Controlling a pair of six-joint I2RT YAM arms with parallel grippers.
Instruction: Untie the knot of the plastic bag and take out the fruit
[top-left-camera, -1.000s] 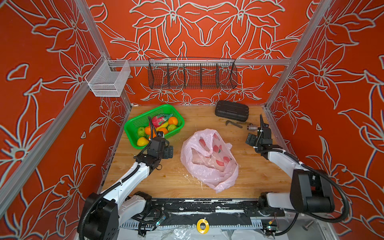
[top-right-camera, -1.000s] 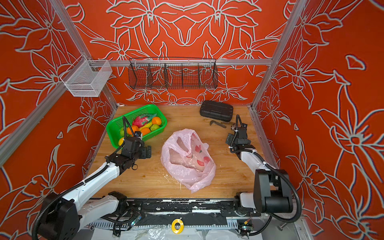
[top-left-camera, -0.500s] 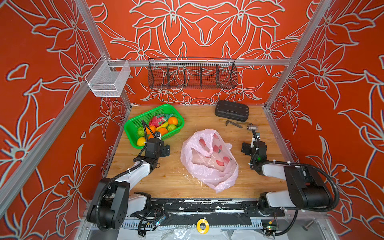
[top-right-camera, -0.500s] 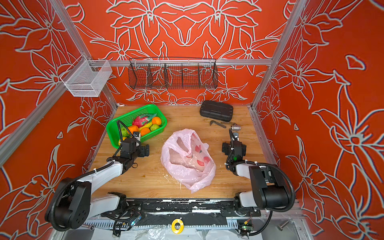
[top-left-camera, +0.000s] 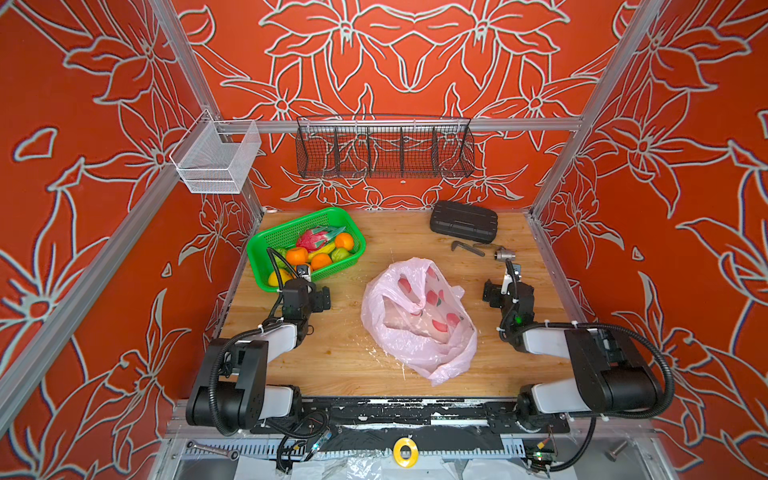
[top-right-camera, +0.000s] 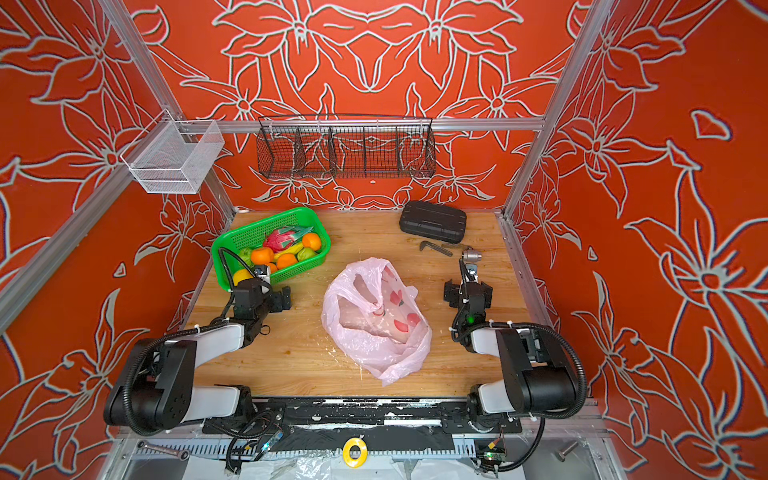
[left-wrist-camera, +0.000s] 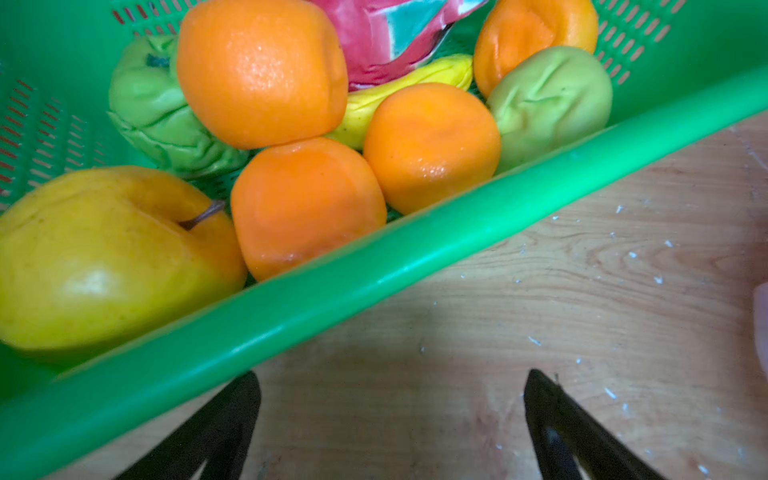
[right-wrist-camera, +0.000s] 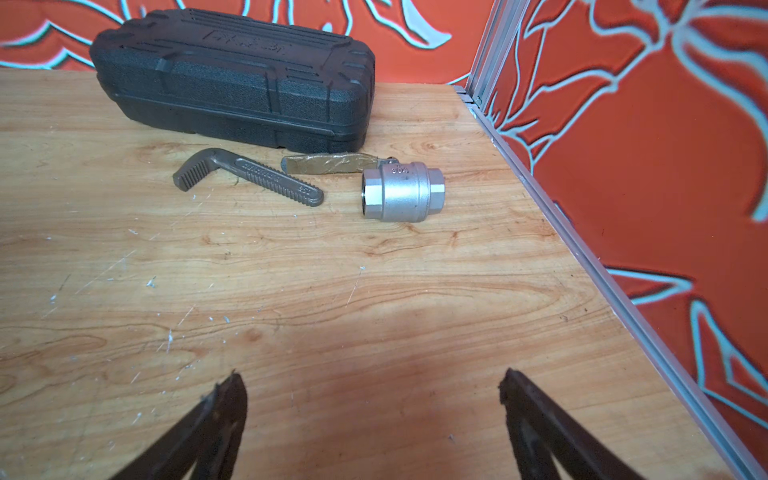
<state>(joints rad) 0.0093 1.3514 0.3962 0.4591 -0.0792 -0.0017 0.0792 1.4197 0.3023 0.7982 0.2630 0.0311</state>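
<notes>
- wooden table (top-left-camera: 353, 357), scratched and flecked white, in a booth of orange-red walls (top-left-camera: 395, 62) with white flower outlines and an aluminium frame (top-left-camera: 519, 124)
- black wire rack (top-left-camera: 384, 149) on back wall, white mesh bin (top-left-camera: 216, 162) on left rail
- plastic bag (top-left-camera: 415, 316) crumpled mid-table, touching neither tool
- fruit (top-left-camera: 297, 255) piled in green basket (top-left-camera: 276, 237), back left of table
- left tool (left-wrist-camera: 390, 376) jaws wide apart, empty, just beside basket rim
- right tool (right-wrist-camera: 372, 376) jaws wide apart, empty, over bare table near right wall; black case (right-wrist-camera: 232, 75), wrench part (right-wrist-camera: 249, 174) and metal valve (right-wrist-camera: 401, 191) beyond it
</notes>
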